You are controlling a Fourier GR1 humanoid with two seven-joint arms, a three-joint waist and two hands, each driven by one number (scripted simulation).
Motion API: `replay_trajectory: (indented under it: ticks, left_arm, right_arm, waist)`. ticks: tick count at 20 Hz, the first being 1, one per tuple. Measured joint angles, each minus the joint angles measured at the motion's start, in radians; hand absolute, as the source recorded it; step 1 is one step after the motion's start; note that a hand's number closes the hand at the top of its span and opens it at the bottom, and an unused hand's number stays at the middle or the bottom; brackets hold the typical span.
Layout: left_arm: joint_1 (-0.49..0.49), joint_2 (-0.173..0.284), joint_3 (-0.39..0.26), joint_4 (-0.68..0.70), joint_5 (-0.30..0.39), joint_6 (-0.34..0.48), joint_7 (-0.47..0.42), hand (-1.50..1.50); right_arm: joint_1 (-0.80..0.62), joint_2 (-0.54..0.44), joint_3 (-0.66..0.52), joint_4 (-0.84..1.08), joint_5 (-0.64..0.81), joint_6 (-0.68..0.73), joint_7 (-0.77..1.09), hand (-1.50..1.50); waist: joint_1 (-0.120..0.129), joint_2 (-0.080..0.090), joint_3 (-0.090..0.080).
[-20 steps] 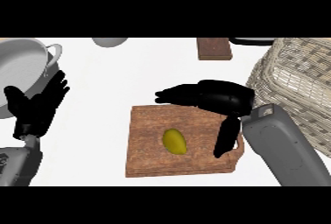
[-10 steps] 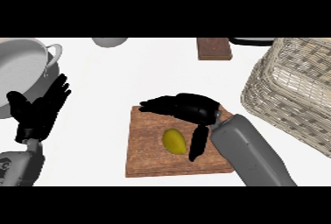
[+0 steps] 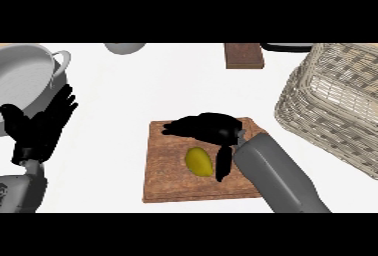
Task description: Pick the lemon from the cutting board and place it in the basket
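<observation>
A yellow lemon lies in the middle of the brown wooden cutting board. My right hand hovers over the board just behind and to the right of the lemon, fingers spread toward the left and thumb hanging down along the lemon's right side; nothing is held. The wicker basket stands to the right of the board. My left hand rests open at the left edge, fingers up.
A metal pot sits at the far left behind my left hand. A small grey bowl and a brown wooden block stand at the back. A dark pan rim shows behind the basket.
My right hand has moved left and down, from the board's right edge to just behind and to the right of the lemon. The left hand stays where it was.
</observation>
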Motion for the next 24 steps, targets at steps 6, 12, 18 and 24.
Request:
replay_trajectory:
  ticks: [6, 12, 18, 24]
  left_arm:
    - [0.000, -0.027, 0.017, -0.002, -0.027, -0.006, -0.002, 0.00]
    - [-0.021, -0.041, 0.034, 0.041, -0.044, -0.026, -0.022, 0.00]
    - [0.006, -0.050, 0.047, 0.010, -0.056, -0.038, -0.016, 0.00]
    - [-0.008, -0.065, 0.056, 0.004, -0.077, -0.036, -0.008, 0.00]
  right_arm:
    - [0.021, -0.004, -0.031, 0.013, 0.053, 0.008, -0.063, -1.50]
    - [0.004, 0.003, -0.062, 0.050, 0.067, 0.032, -0.118, -1.50]
    - [0.055, -0.003, -0.043, 0.029, 0.101, 0.005, -0.145, -1.50]
    - [0.058, 0.029, -0.038, 0.079, 0.175, -0.053, -0.161, -1.50]
  waist:
    - [-0.003, -0.001, 0.000]
    - [-0.004, 0.000, 0.000]
    - [-0.003, -0.001, 0.000]
    - [-0.003, 0.000, 0.000]
